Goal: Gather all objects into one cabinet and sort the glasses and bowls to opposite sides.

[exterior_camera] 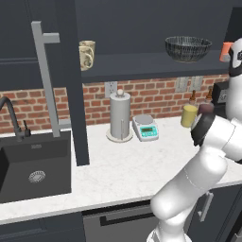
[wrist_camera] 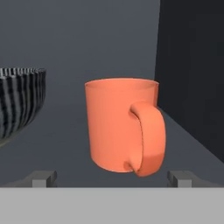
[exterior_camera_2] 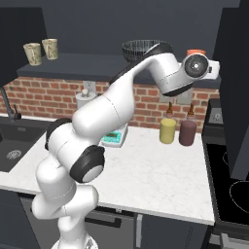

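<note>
The bright orange mug stands upright on the cabinet shelf, handle turned toward me. My gripper is open just in front of it, one fingertip on each side, touching nothing. The dark ribbed bowl sits to the mug's left, apart from it. In the left base view two beige cups stand at the shelf's left end, the bowl toward the right, and the mug is half hidden behind my arm. In the right base view the mug peeks over my hand.
The tall cabinet door with its grey bar handle stands open at the left. Below on the counter are a paper-towel roll, a scale, a yellow bottle and a dark red one. A sink lies left.
</note>
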